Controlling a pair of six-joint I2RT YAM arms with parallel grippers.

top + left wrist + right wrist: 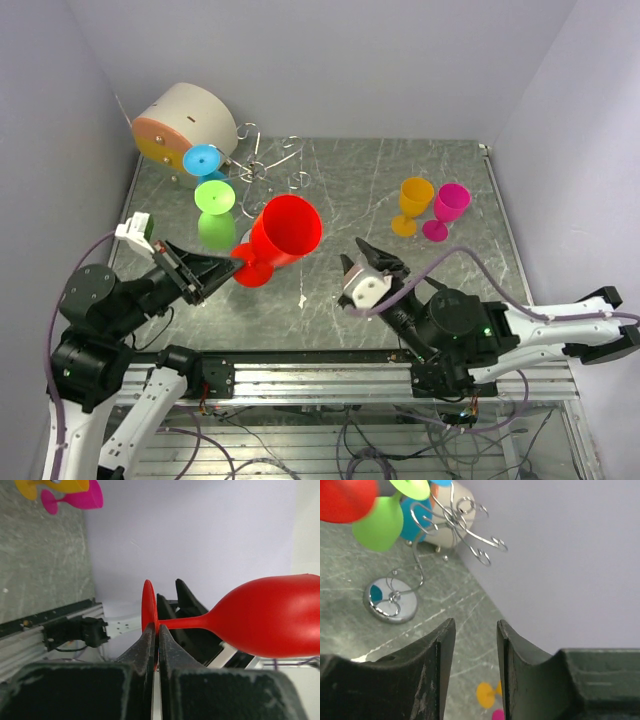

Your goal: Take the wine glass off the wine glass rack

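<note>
While my left jaws pinch the red glass (270, 620) by its foot (148, 602) and my right jaws gape empty, I should move slowly, clear of the rack (390, 605), toward bare tabletop (380, 190).

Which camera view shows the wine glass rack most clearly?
The right wrist view: the wine glass rack shows its round shiny base, stem and curled hooks. The top external view shows mainly its hooks. The left wrist view misses it.
</note>
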